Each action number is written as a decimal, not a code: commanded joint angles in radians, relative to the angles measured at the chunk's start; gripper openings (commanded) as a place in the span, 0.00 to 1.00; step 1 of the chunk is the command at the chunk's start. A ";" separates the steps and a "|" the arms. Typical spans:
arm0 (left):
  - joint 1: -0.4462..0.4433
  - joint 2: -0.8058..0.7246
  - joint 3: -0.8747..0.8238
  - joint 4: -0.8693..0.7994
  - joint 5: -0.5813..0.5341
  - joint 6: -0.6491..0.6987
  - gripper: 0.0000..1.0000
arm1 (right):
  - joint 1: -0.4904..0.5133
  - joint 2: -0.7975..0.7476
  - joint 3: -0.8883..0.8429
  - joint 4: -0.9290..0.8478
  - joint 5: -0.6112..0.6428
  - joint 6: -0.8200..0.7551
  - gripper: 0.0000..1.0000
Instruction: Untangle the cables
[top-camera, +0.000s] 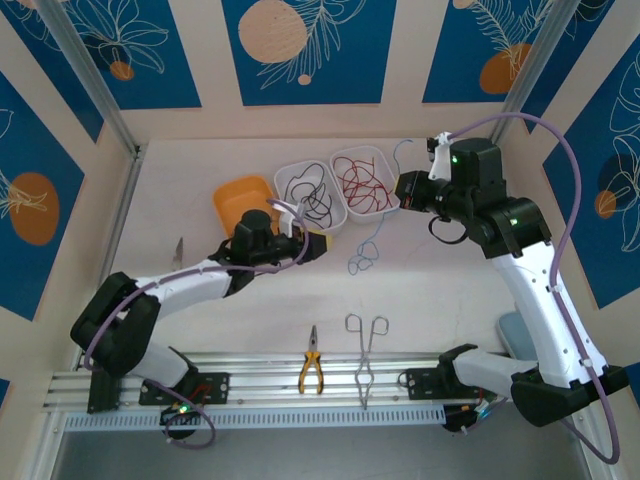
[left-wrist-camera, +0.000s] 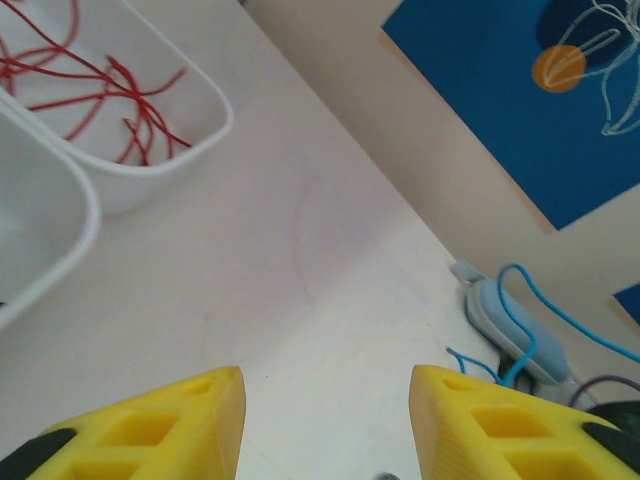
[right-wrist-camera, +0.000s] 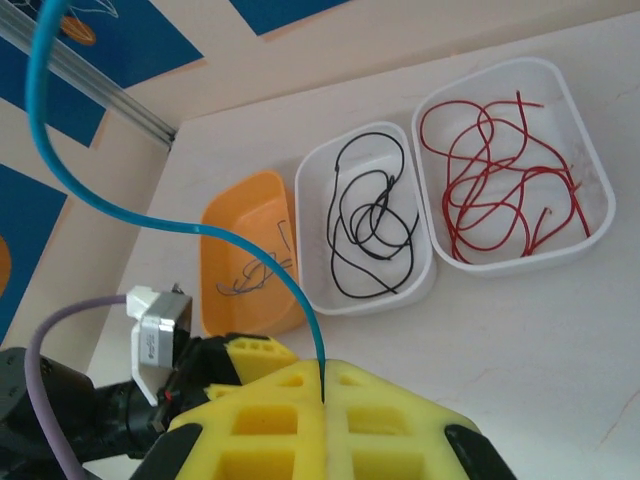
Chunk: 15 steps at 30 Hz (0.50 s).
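A blue cable (right-wrist-camera: 60, 175) arcs down from the upper left into my right gripper (right-wrist-camera: 322, 378), which is shut on it. In the top view the blue cable's coiled end (top-camera: 362, 258) hangs in the air below my right gripper (top-camera: 405, 192). Black cables (right-wrist-camera: 370, 215) lie in the middle white tray (right-wrist-camera: 425, 275). Red cables (right-wrist-camera: 500, 180) fill the right white tray (right-wrist-camera: 590, 225). My left gripper (left-wrist-camera: 328, 405) stands open over bare table, with nothing between its yellow fingers (left-wrist-camera: 190, 420), just in front of the trays (top-camera: 318, 243).
An orange tray (top-camera: 240, 195) holding a few thin dark strands stands left of the white trays. Yellow-handled pliers (top-camera: 311, 372) and metal forceps (top-camera: 366, 355) lie near the front rail. A light-blue object (top-camera: 510, 330) sits beside the right arm.
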 joint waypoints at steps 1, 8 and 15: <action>-0.036 0.006 -0.017 0.063 0.062 -0.020 0.47 | 0.009 0.004 0.035 0.031 -0.029 -0.018 0.00; -0.097 0.028 -0.015 0.045 0.110 0.041 0.47 | 0.011 0.009 0.046 0.029 -0.026 -0.018 0.00; -0.124 0.103 0.035 0.050 0.096 0.048 0.47 | 0.014 0.017 0.049 0.040 -0.034 -0.015 0.00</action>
